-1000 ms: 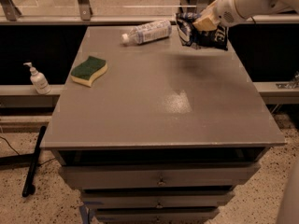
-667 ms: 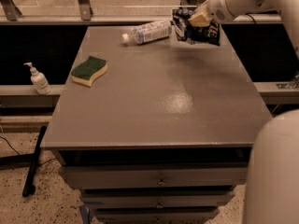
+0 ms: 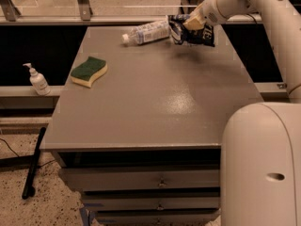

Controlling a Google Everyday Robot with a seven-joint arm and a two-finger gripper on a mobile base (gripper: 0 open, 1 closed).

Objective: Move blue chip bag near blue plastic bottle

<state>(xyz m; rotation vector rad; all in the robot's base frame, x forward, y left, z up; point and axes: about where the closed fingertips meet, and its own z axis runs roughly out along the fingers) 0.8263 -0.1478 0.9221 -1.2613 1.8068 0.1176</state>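
The blue chip bag [image 3: 198, 34] is dark navy with white lettering and hangs in my gripper [image 3: 192, 23] just above the far right of the grey table [image 3: 155, 93]. The gripper is shut on the bag's top edge. The blue plastic bottle [image 3: 146, 32] lies on its side at the table's far edge, white cap pointing left, directly left of the bag. The bag's left edge is almost touching the bottle's base.
A green and yellow sponge [image 3: 89, 71] lies on the table's left side. A small white pump-dispenser bottle [image 3: 37, 80] stands on a ledge left of the table. My white arm [image 3: 263, 13] fills the right side.
The gripper has carried the chip bag to the left and a little farther back, closer to the bottle. More of the robot's arm has come into view at the lower right.
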